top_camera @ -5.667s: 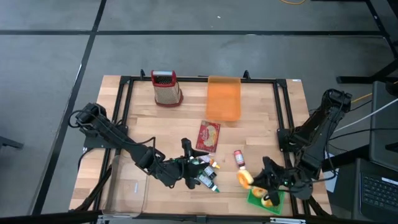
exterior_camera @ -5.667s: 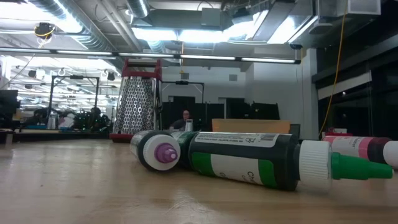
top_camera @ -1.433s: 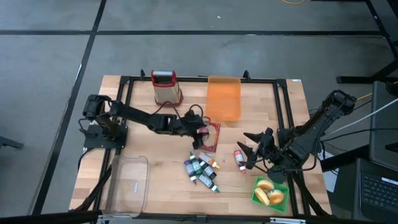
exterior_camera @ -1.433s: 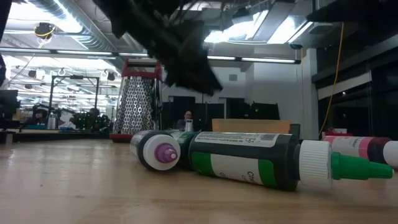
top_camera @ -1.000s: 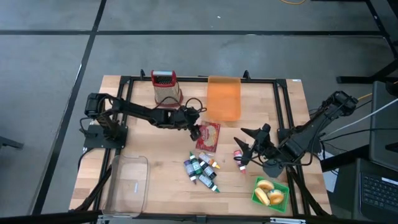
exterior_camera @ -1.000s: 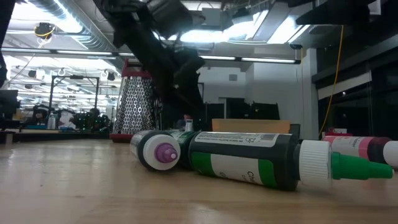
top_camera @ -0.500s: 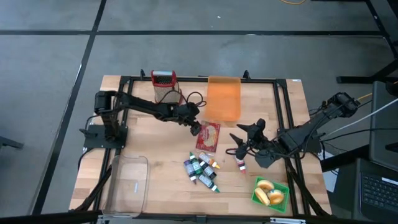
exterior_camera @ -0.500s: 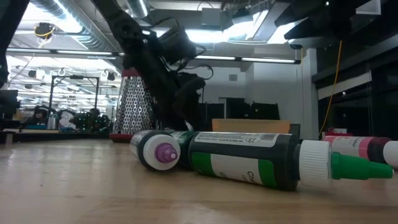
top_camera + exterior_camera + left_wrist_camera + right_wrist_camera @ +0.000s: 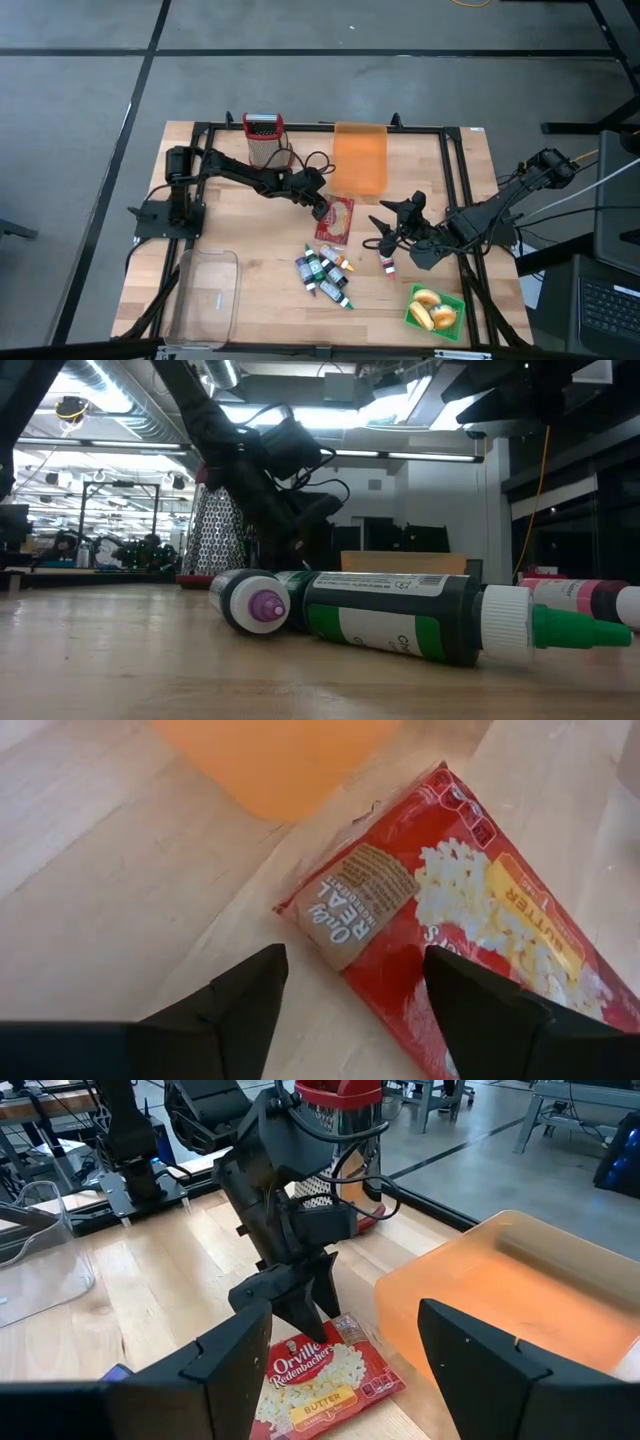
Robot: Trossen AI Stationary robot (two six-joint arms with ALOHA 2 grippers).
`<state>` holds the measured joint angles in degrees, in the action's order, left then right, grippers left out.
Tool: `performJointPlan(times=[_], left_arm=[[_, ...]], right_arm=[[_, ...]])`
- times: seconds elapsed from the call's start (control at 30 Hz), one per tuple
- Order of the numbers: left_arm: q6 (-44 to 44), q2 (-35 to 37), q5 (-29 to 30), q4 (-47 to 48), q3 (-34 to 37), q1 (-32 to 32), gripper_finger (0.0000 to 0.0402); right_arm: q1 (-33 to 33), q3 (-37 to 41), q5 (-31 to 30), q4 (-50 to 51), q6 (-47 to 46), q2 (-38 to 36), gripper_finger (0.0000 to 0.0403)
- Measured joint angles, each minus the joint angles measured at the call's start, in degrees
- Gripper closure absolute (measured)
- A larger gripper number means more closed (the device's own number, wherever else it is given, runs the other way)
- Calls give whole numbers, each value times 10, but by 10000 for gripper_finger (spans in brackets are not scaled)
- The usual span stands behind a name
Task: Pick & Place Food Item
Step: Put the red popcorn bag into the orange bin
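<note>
Wooden tabletop, the left arm closing on the popcorn.

Smooth cylindrical marker tubes point(image 9: 390, 615) lie nearest; beyond them the glossy, flat red popcorn packet point(image 9: 335, 219) rests beside the translucent orange bin point(image 9: 359, 157). The left gripper point(image 9: 318, 208) has swung over the packet's corner, jaws apart; the right gripper point(image 9: 385, 232) waits nearby, also spread. A pick looks imminent.

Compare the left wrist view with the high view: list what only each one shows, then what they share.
Only the left wrist view shows the print on the popcorn bag, "Only Real Ingredients" and "Butter", between the open left gripper's fingers. Only the high view shows the grater, the paint tubes, the clear container, the green tray of food and the open right gripper. Both show the bag, the orange bin and the wooden table.
</note>
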<state>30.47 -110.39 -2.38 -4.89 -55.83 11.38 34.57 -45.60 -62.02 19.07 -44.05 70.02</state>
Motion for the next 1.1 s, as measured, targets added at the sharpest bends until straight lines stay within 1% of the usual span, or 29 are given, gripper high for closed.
performJointPlan(times=[0.1, 0.2, 0.37, 0.5, 0.63, 0.8, 1.1], left_arm=[[-3, -1, -6, -5, 0, 1, 197], [-6, -1, -5, -4, 0, 1, 238], [-10, -3, -7, -10, 1, 1, 321], [-19, -4, -26, -19, 2, 0, 386], [-25, -4, -37, -33, 2, 0, 398], [-25, -4, -65, -63, 3, -1, 400], [-35, 22, -65, -95, -2, -29, 400]], right_arm=[[0, 0, 0, 0, 0, 0, 147], [0, 0, 0, 0, 0, 0, 147], [0, 0, 0, 0, 0, 0, 147], [0, 0, 0, 0, 0, 0, 147], [0, 0, 0, 0, 1, 0, 147], [0, 0, 0, 0, 2, 0, 147], [0, 0, 0, 1, 1, 0, 147]])
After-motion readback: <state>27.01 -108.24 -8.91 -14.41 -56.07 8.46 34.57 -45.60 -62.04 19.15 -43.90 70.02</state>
